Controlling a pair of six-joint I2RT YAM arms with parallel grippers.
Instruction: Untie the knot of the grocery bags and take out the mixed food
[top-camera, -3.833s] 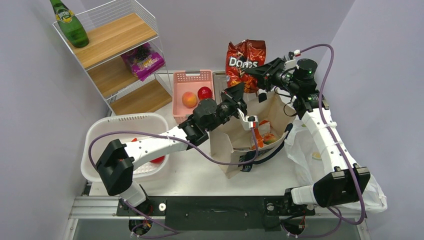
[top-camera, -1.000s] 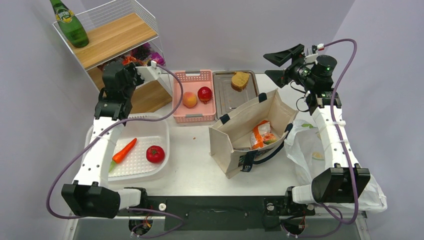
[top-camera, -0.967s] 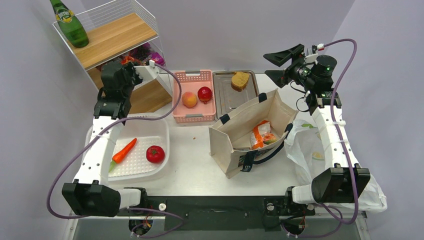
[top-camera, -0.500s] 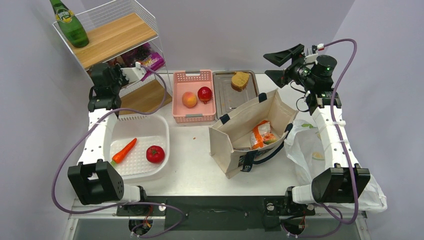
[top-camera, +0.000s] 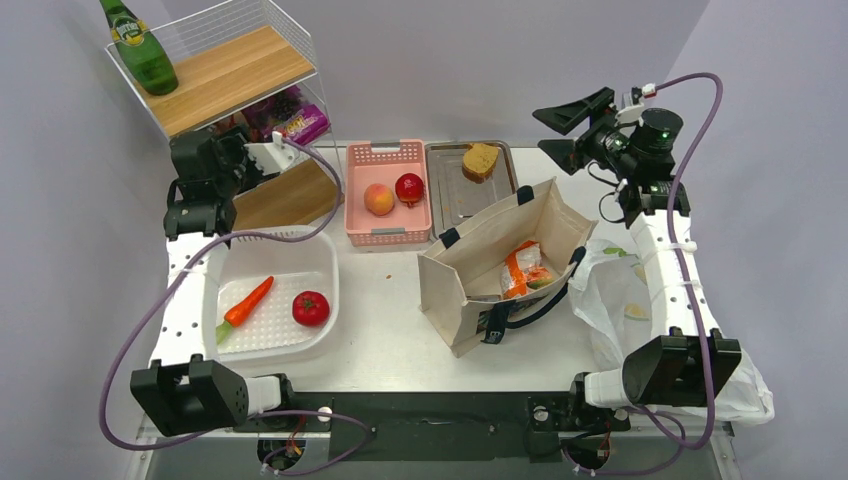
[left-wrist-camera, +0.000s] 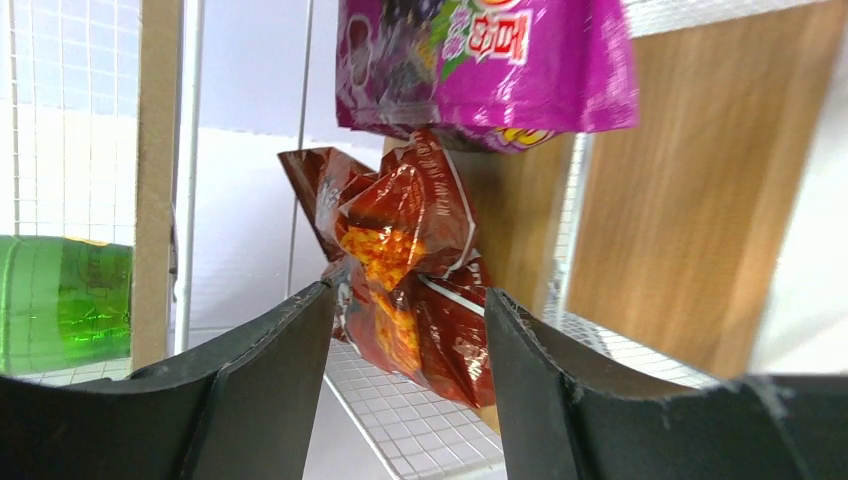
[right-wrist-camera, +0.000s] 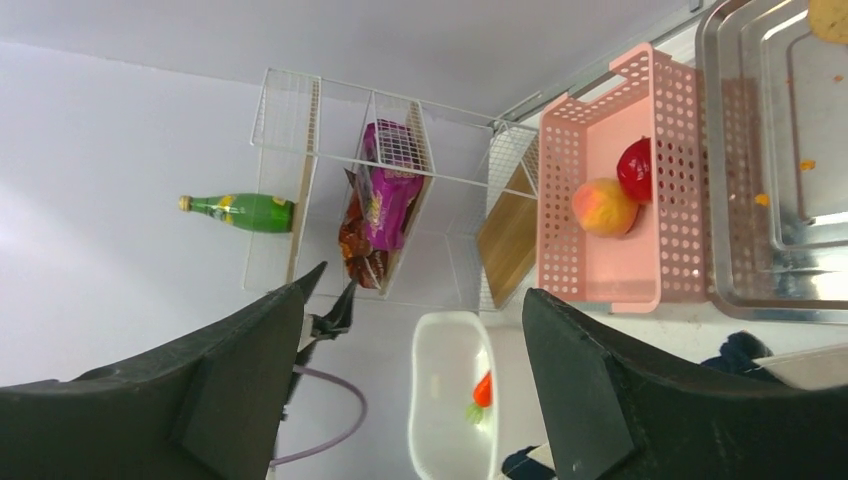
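My left gripper is at the wire shelf, open. In the left wrist view a crumpled red-orange crisp packet rests on the wooden shelf board just beyond the parted fingers, under a purple snack packet. The cream canvas tote stands open mid-table with another crisp packet inside. The whitish plastic bag lies slack to its right. My right gripper hangs open and empty, high above the back right. A peach and a red fruit lie in the pink basket.
A white tub at the left holds a carrot and a tomato. A metal tray with a piece of bread sits behind the tote. A green bottle stands on the shelf's top board.
My left gripper has opened and let go of the crisp packet on the shelf, and the arm has moved left to the shelf. The right gripper shifted slightly right.
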